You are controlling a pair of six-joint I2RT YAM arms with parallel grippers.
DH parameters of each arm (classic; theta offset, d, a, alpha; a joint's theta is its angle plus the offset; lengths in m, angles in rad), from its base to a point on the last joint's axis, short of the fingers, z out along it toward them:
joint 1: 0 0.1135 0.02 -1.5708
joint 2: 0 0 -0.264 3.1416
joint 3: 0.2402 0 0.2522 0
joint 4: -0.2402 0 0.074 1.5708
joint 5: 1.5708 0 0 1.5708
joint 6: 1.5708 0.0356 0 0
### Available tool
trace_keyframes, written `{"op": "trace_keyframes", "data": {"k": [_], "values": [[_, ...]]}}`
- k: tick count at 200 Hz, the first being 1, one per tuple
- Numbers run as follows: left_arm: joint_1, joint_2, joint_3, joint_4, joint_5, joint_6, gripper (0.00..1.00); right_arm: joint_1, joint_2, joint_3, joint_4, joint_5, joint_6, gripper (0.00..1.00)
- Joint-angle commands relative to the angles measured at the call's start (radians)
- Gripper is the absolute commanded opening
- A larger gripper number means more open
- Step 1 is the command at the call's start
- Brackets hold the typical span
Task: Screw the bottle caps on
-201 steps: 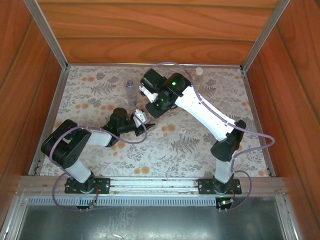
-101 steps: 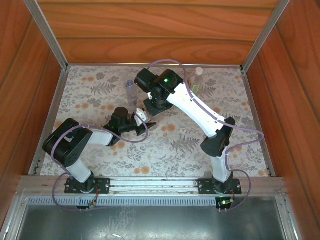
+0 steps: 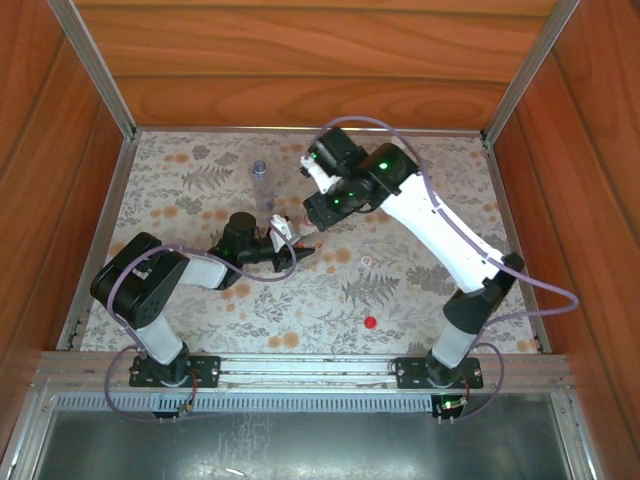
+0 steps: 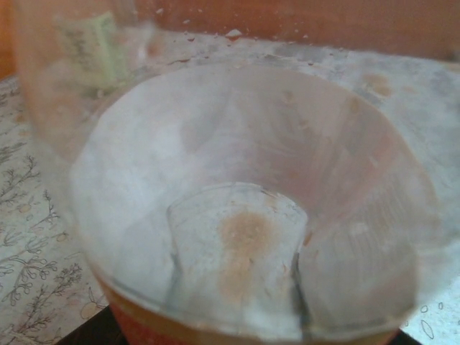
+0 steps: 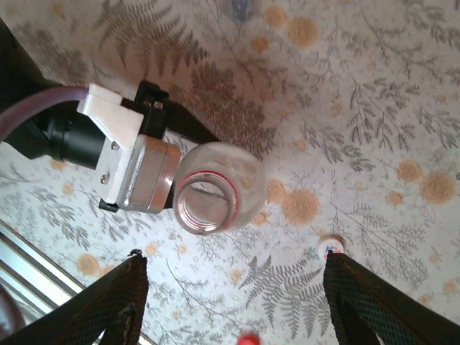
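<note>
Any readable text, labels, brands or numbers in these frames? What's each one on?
No legible text anywhere.
Print on the yellow-green label, seen past the held bottle: blurred, unreadable.
Small coloured mark on top of the white cap: too small to read.
Neck of the held bottle: red ring, no lettering visible.

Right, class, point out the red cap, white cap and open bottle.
red cap (image 3: 370,322), top view, its top.
white cap (image 5: 330,249), right wrist view, its top.
open bottle (image 5: 248,176), right wrist view, its clear shoulder.
</note>
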Motion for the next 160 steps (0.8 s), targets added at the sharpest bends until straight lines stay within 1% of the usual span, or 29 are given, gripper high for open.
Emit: {"op": "trace_keyframes", "data": {"k": [1,6,10,30,55,76,86,101,118,136,160], "values": [[0.005,0.036,0.0,-0.055,0.028,-0.026,0.44,-0.052,-0.037,-0.087,0.131,-0.076,-0.024,0.69],[0.005,0.038,-0.001,-0.056,0.021,-0.026,0.44,-0.061,-0.038,-0.115,0.149,-0.072,-0.018,0.69],[0.005,0.039,-0.001,-0.055,0.016,-0.029,0.44,-0.068,-0.074,-0.142,0.169,-0.068,-0.01,0.69],[0.008,0.044,0.002,-0.056,0.002,-0.027,0.44,-0.109,-0.151,-0.291,0.28,-0.049,0.047,0.69],[0.018,0.049,0.011,-0.055,0.003,-0.023,0.44,-0.154,-0.243,-0.449,0.343,0.063,0.145,0.69],[0.021,0.057,0.013,-0.055,0.004,-0.019,0.44,-0.168,-0.32,-0.577,0.33,0.152,0.215,0.69],[0.02,0.061,0.014,-0.056,0.004,-0.019,0.44,-0.169,-0.348,-0.629,0.287,0.201,0.262,0.68],[0.02,0.067,0.014,-0.055,0.005,-0.02,0.44,-0.167,-0.378,-0.711,0.206,0.229,0.322,0.68],[0.021,0.063,0.01,-0.055,0.004,-0.019,0.44,-0.154,-0.404,-0.817,0.145,0.18,0.422,0.67],[0.02,0.057,0.002,-0.056,0.011,-0.017,0.45,-0.097,-0.424,-0.939,0.14,0.138,0.517,0.67],[0.02,0.041,-0.017,-0.056,0.03,-0.026,0.45,-0.014,-0.411,-1.053,0.15,0.072,0.637,0.67]]}}
